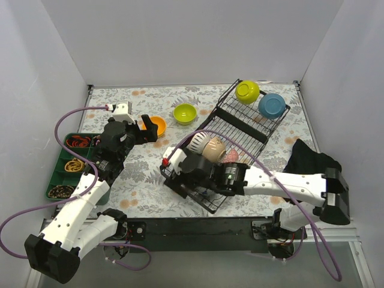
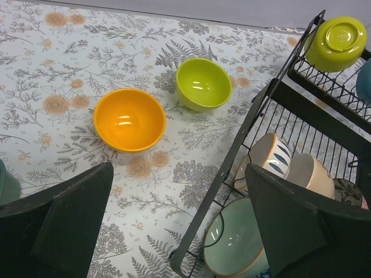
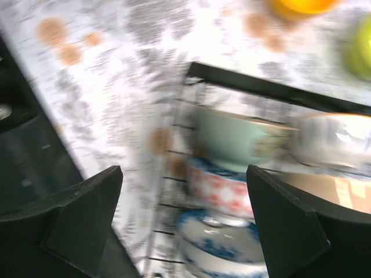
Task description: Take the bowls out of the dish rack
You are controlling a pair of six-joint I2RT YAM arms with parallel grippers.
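Observation:
The black wire dish rack (image 1: 243,123) lies slantwise right of centre. An upturned lime bowl (image 1: 247,91) and a blue bowl (image 1: 272,105) rest in its raised far tier. Striped (image 2: 272,159), beige (image 2: 310,174) and pale-green (image 2: 240,240) bowls stand in its base. An orange bowl (image 2: 129,119) and a second lime bowl (image 2: 203,83) sit on the table. My left gripper (image 1: 143,129) hovers open beside the orange bowl, holding nothing. My right gripper (image 1: 175,170) is open over the rack's near end, above the blurred pale-green (image 3: 237,139), pink-patterned (image 3: 226,188) and blue-white (image 3: 232,249) bowls.
A green compartment tray (image 1: 57,174) holding small bands sits at the left edge. A black cloth (image 1: 309,159) lies by the right wall. White walls close the table on three sides.

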